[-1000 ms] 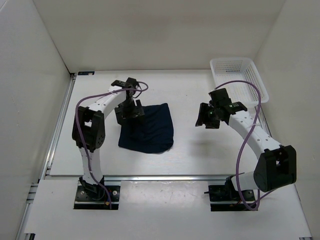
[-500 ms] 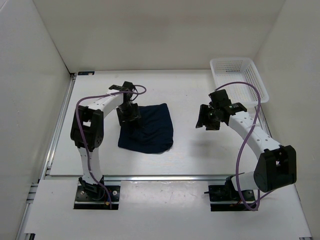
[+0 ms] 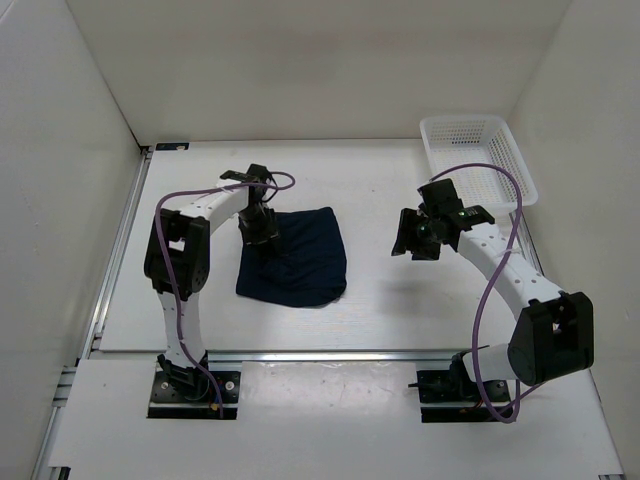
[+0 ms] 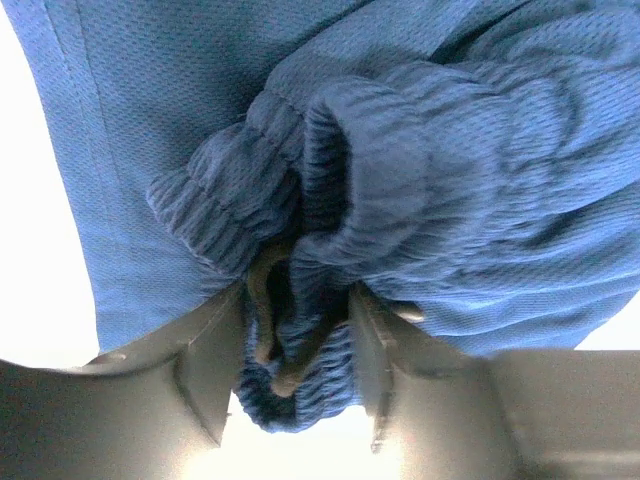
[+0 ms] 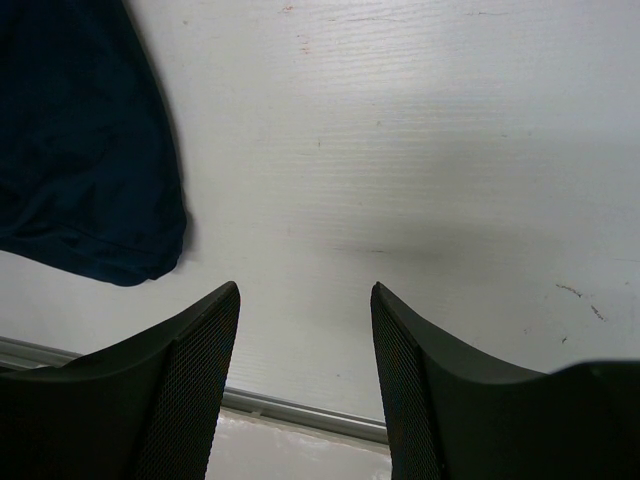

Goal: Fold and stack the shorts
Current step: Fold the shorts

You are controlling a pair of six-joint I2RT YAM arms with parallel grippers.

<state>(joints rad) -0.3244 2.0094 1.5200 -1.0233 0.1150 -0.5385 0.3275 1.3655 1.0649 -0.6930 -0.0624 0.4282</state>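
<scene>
The dark navy shorts (image 3: pixel 296 258) lie folded on the white table, left of centre. My left gripper (image 3: pixel 258 229) sits at their upper left edge. In the left wrist view my left gripper (image 4: pixel 300 345) is half open, closing around the bunched ribbed waistband (image 4: pixel 300 400), with the drawstring (image 4: pixel 262 310) looped between the fingers (image 4: pixel 210 350). My right gripper (image 3: pixel 412 235) hangs above the bare table to the right of the shorts, open and empty. In the right wrist view my right gripper (image 5: pixel 305 300) has spread fingers, and a corner of the shorts (image 5: pixel 85 150) lies at upper left.
A white mesh basket (image 3: pixel 478 160) stands at the back right corner. White walls enclose the table on three sides. A metal rail (image 3: pixel 330 353) runs along the near edge, also seen in the right wrist view (image 5: pixel 290 408). Purple cables loop off both arms.
My left gripper has lowered slightly at the shorts' upper left edge. The right arm has barely moved.
</scene>
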